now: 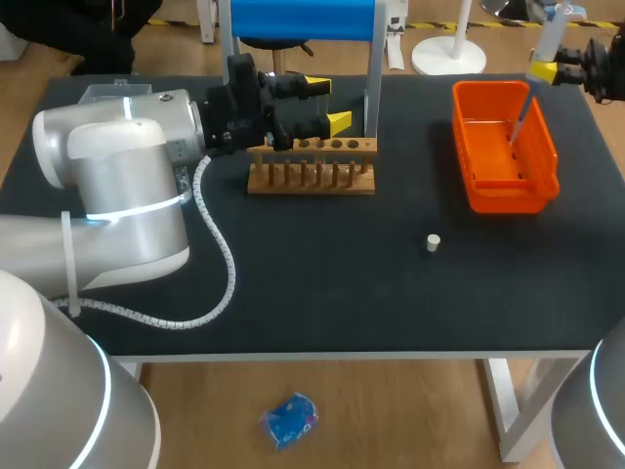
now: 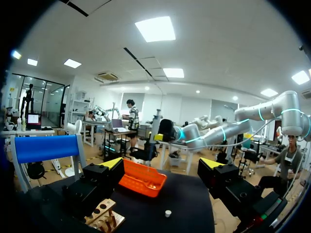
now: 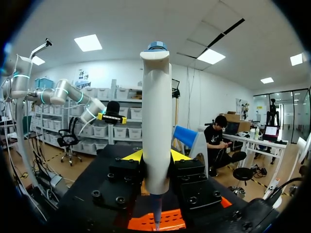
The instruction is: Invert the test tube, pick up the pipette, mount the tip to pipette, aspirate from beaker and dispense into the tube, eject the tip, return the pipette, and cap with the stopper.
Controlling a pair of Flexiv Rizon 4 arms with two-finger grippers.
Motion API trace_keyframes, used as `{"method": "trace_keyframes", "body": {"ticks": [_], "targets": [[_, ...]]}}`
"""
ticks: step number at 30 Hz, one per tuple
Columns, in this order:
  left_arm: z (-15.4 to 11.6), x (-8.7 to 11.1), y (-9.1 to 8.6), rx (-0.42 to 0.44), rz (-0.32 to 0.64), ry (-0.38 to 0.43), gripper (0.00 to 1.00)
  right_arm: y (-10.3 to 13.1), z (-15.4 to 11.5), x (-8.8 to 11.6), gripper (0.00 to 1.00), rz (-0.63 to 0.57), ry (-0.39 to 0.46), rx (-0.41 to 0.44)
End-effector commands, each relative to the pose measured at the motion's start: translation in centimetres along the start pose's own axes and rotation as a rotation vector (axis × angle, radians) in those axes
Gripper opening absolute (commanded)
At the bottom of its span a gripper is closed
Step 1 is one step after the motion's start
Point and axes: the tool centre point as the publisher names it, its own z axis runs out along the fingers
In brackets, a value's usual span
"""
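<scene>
My right gripper [image 1: 544,69] is at the far right corner, shut on a white pipette [image 1: 548,34] with a blue cap. In the right wrist view the pipette [image 3: 156,116] stands upright between the yellow fingertips [image 3: 132,155], its thin tip pointing down into the orange bin [image 3: 167,221]. My left gripper [image 1: 326,104] hovers open just behind the wooden tube rack [image 1: 311,168], holding nothing. In the left wrist view the rack [image 2: 103,216] lies under its left finger. A small white stopper [image 1: 433,242] lies on the black table. No test tube or beaker shows.
The orange bin [image 1: 503,147] stands at the right rear of the table. A blue-topped stand [image 1: 303,20] rises behind the rack. From the left wrist the bin [image 2: 142,178] and stopper [image 2: 167,213] lie ahead of the fingers.
</scene>
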Motion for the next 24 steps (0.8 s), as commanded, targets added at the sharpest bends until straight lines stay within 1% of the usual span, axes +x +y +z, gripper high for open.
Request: {"method": "trace_keyframes", "body": {"ticks": [1, 15, 17, 18, 21, 24], "targets": [[0.2, 0.1, 0.1, 0.002, 0.001, -0.005, 1.0, 0.1, -0.1, 0.4, 0.0, -0.001, -0.009, 0.001], [0.2, 0.1, 0.1, 0.002, 0.001, -0.005, 1.0, 0.1, -0.1, 0.4, 0.0, -0.001, -0.009, 0.001], [0.4, 0.2, -0.5, -0.016, 0.014, -0.034, 1.0, 0.1, -0.1, 0.4, 0.0, -0.001, -0.009, 0.001], [0.5, 0.2, -1.1, -0.003, 0.011, -0.045, 1.0, 0.1, -0.1, 0.4, 0.0, -0.001, -0.009, 0.001], [1.3, 0.2, -2.9, 0.005, 0.023, -0.051, 1.0, 0.1, -0.1, 0.4, 0.0, -0.001, -0.009, 0.001], [2.6, 0.3, -4.4, -0.021, 0.069, -0.059, 1.0, 0.1, -0.1, 0.4, 0.0, -0.001, -0.009, 0.001]]}}
